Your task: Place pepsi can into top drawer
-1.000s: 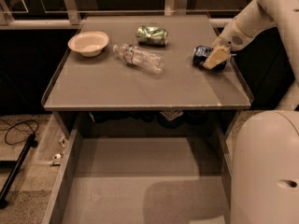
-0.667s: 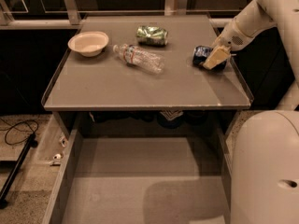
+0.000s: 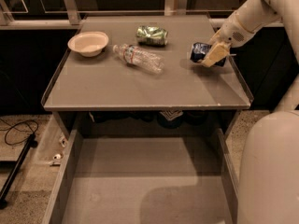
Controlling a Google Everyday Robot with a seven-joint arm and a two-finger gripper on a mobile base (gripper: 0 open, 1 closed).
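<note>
At the right rear of the counter (image 3: 140, 85), close to its raised right rim, the dark blue pepsi can (image 3: 199, 52), lying on its side with 1 end turned toward the left. Directly against its right and front side, the cream-coloured hand (image 3: 216, 55), low over the counter surface and overlapping the can so that only the left part of the can shows. Reaching in from the upper right on a white arm (image 3: 247, 17) slanting down toward the can. Closed and clamped on the can. Elsewhere on the counter, 3 other things, all well apart from the hand: a white bowl (image 3: 88, 43) upright at the left rear; a shiny green can (image 3: 152, 35), dented and on its side, at the middle rear; a clear plastic bottle (image 3: 138, 58) on its side between the bowl and the pepsi can, narrow end toward the bowl. Below and in front of the counter, the top drawer (image 3: 140, 181), pulled out, wide and grey, with low straight side walls and a flat bottom crossed by a soft shadow. At the lower right, the robot's rounded white body (image 3: 271, 171), covering the drawer's right front corner. On the floor at the left, a black cable (image 3: 18, 129) in a loop.
</note>
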